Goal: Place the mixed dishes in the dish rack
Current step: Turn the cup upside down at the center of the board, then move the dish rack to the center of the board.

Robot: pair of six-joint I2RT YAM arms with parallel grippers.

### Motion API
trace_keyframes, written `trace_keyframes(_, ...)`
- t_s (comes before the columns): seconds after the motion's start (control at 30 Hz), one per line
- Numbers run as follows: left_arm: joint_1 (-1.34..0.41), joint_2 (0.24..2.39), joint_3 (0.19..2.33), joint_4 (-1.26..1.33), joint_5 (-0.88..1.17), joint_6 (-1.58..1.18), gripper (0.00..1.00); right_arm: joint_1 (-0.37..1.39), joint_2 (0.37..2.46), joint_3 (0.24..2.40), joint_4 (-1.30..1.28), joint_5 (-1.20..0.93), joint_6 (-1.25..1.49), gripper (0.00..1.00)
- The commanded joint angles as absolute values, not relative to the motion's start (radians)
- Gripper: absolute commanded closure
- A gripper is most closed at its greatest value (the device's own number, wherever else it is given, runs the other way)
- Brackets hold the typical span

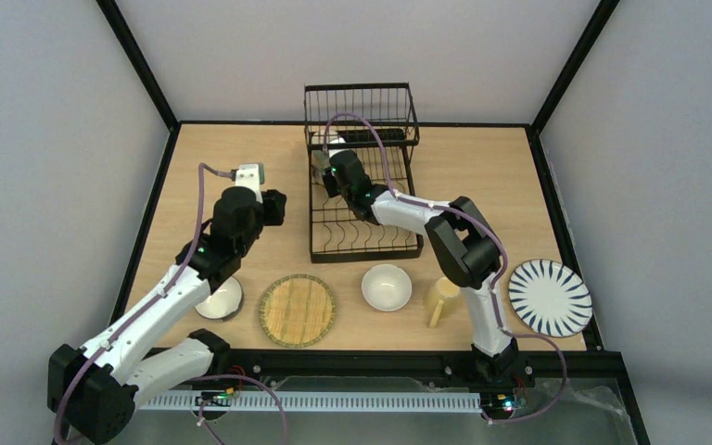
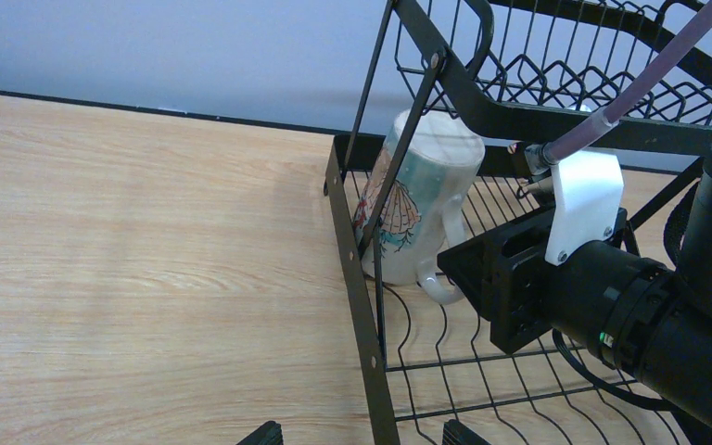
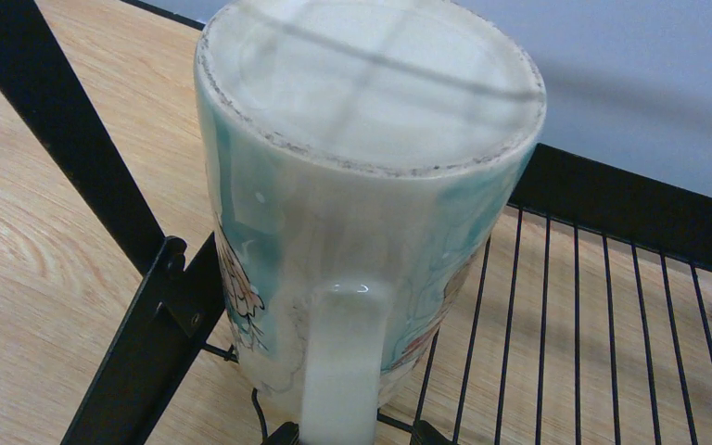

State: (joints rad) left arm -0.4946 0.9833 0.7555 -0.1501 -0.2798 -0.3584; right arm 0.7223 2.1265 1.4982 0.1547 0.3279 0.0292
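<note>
I see the rack [image 1: 362, 90] standing mid-way along the far edge of the surface [image 1: 482, 176]. A patterned mug [image 3: 362, 185] sits upside down in the far left corner of its lower tray [image 1: 371, 232], close to the rack's left frame, with its handle turned toward my right wrist camera.

My right pincer [image 3: 354, 434] is reached into the tray, right at that handle. Its two tips show at the bottom of the wrist view, one on each side of the handle. The jaws look released: one tip is just beside the handle and the other stands clear of it.

My left pincer [image 2: 363, 433] hangs over bare surface just outside the rack's left side. It is spread wide with nothing between the tips.

The other dishes lie in a row along the near edge:
- A bowl [image 1: 222, 299] is toward the near left corner, partly hidden under my left arm.
- The bamboo plate [image 1: 298, 310] comes next.
- A second bowl [image 1: 387, 286] sits about the middle, open side up.
- The yellow mug [image 1: 441, 298] is just beside my right arm.
- The striped plate [image 1: 550, 297] is at the near right corner.
</note>
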Motion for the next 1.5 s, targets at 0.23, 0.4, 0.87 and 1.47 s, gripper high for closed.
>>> trace_keyframes(0.23, -0.500, 0.967, 0.736, -0.158, -0.272, -0.368, 0.01, 0.730, 2.078, 1.495, 0.226, 0.364, 0.031, 0.30)
trace_keyframes(0.4, -0.500, 0.956, 0.728, -0.164, -0.280, -0.374, 0.01, 0.730, 2.045, 1.465, 0.230, 0.356, 0.038, 0.30)
trace_keyframes(0.87, -0.500, 0.950, 0.735, -0.179, -0.282, -0.363, 0.01, 0.730, 1.961, 1.391, 0.245, 0.310, -0.006, 0.29)
trace_keyframes(1.47, -0.522, 0.982, 0.828, -0.245, -0.244, -0.189, 0.03, 0.730, 1.753, 1.269, 0.186, 0.242, -0.028, 0.29)
